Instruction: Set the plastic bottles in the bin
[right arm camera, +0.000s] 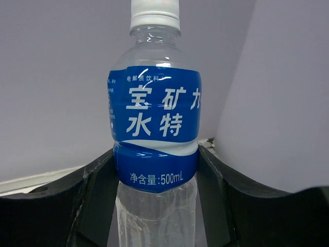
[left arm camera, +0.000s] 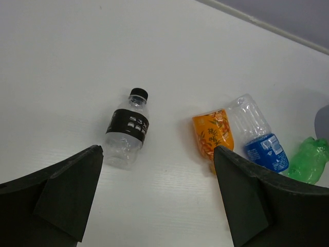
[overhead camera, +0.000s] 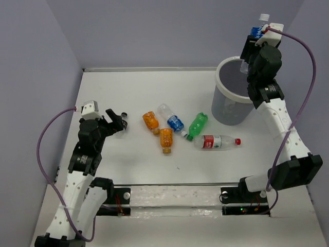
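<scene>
My right gripper (overhead camera: pixel 255 33) is shut on a clear bottle with a blue label and white cap (overhead camera: pixel 261 21). It holds the bottle upright, high above the far right rim of the grey bin (overhead camera: pixel 224 105). In the right wrist view the bottle (right arm camera: pixel 154 128) fills the space between the jaws of the right gripper (right arm camera: pixel 156 172). My left gripper (overhead camera: pixel 116 117) is open and empty over the black-capped bottle (overhead camera: pixel 122 124). That bottle (left arm camera: pixel 128 129) lies just beyond the left finger of the left gripper (left arm camera: pixel 157 152).
Mid-table lie two orange bottles (overhead camera: pixel 150 120) (overhead camera: pixel 166 139), a blue-labelled bottle (overhead camera: pixel 172 119), a green bottle (overhead camera: pixel 197 125) and a red-labelled bottle (overhead camera: pixel 218 141). The left wrist view shows one orange bottle (left arm camera: pixel 212 134), the blue-labelled bottle (left arm camera: pixel 258 138) and the green bottle (left arm camera: pixel 308 159).
</scene>
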Robot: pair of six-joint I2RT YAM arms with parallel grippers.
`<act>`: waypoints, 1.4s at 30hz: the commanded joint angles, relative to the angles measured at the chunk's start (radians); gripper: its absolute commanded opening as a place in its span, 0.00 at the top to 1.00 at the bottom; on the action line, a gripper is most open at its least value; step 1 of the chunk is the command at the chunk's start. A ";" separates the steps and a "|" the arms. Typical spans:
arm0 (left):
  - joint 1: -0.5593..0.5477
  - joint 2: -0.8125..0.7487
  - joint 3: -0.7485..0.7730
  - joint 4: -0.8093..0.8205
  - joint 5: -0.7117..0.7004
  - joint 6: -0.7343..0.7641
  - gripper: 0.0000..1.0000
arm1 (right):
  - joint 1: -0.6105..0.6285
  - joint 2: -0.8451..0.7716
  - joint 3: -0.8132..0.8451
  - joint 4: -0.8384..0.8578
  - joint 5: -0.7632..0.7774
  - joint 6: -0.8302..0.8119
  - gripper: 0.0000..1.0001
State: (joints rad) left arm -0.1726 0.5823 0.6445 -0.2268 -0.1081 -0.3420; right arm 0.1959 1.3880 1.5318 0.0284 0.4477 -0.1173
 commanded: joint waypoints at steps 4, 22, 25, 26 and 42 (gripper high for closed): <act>0.004 0.187 0.089 0.004 -0.024 0.028 0.01 | -0.115 -0.010 -0.050 0.071 -0.069 0.073 0.59; -0.042 0.681 0.251 -0.037 -0.134 0.086 0.01 | -0.052 -0.444 -0.450 -0.005 -0.601 0.475 0.00; -0.042 0.790 0.282 -0.049 -0.134 0.100 0.01 | -0.029 -0.515 -0.516 -0.001 -0.688 0.528 0.00; -0.042 0.813 0.288 -0.054 -0.125 0.101 0.01 | -0.017 -0.533 -0.539 0.020 -0.713 0.541 0.00; -0.041 1.022 0.348 -0.086 -0.136 0.133 0.56 | 0.100 -0.698 -0.771 -0.002 -0.787 0.545 0.00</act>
State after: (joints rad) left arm -0.2123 1.6058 0.9733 -0.2775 -0.2295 -0.2230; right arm 0.2897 0.7376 0.7753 0.0063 -0.3031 0.4171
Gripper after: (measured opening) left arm 0.587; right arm 0.995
